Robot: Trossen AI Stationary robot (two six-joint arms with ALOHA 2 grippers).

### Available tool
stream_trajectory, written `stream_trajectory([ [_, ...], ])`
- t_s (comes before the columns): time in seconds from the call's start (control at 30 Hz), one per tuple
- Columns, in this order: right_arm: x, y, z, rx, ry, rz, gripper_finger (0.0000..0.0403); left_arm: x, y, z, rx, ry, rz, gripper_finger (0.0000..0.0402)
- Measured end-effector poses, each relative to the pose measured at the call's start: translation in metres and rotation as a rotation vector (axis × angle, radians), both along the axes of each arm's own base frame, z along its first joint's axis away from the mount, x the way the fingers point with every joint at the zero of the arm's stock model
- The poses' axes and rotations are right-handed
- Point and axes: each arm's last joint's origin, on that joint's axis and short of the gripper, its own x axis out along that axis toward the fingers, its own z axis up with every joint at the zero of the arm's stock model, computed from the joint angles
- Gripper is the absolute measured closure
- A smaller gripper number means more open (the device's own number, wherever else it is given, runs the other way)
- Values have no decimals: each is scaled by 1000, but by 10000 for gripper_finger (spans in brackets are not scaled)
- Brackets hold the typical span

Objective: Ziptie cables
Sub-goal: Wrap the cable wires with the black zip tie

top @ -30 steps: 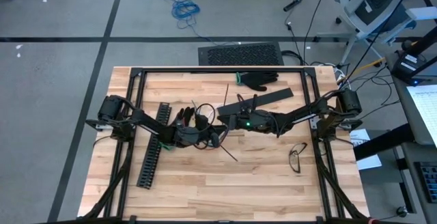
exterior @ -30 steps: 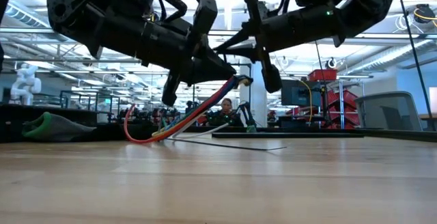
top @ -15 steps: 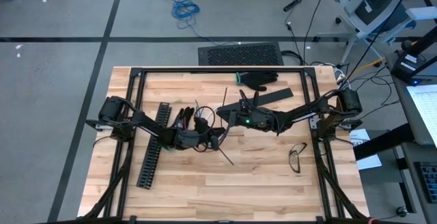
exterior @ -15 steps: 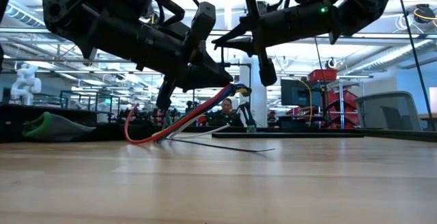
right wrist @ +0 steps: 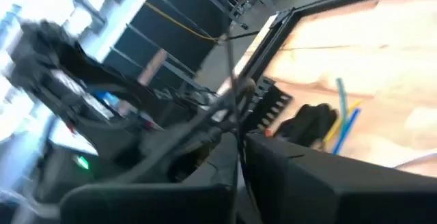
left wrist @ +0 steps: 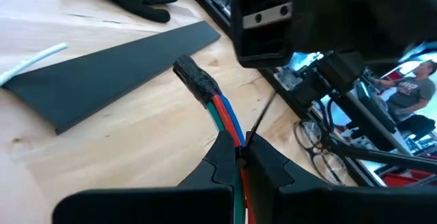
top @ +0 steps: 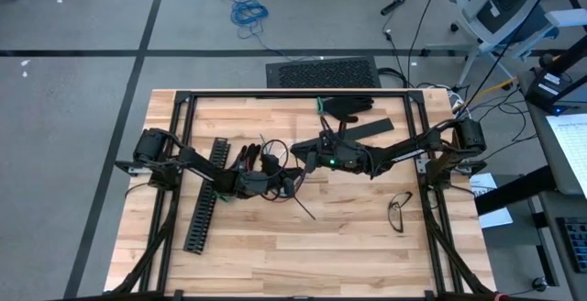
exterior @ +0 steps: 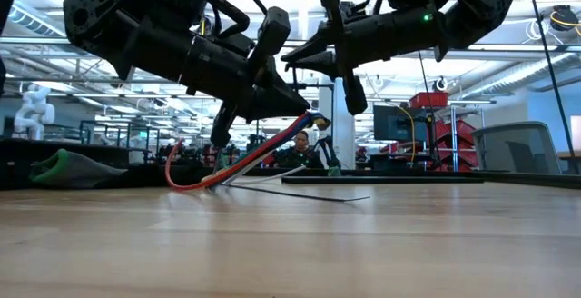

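a wooden table seen from above. at the left lies a long black slotted channel (top: 205,195). just right of it the left gripper (left wrist: 240,157) is clamped tight on the cables (left wrist: 224,115), holding one end of the bundle off the table while the rest trails down to the wood. a thin black zip tie (exterior: 300,193) lies on the table near them. to the right, the right gripper (top: 298,151) hovers above the bundle; whether it holds anything is unclear. no tie seems fastened yet; most work remains.

cables (left wrist: 222,111) — red, blue, green, dark-taped end | raised off table — clamped in left pincer (left wrist: 240,157)
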Motion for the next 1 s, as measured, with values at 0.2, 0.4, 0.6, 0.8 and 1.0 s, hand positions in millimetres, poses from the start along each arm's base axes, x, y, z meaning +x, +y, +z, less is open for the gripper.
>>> stream_trajectory([
  [0.2,-1,1,-4,-122,79,19,300,0,2,2,-2,-8,-8,385],
  [0.4,-1,0,-6,-133,107,34,237,0,3,2,2,-5,-6,386],
  [0.6,-5,2,-22,-120,269,98,224,1,7,4,2,-12,6,386],
  [0.8,-5,2,-22,-106,270,114,232,1,7,6,4,-23,5,386],
  [1.0,-4,6,-22,-92,257,173,257,1,6,7,27,-30,-15,386],
])
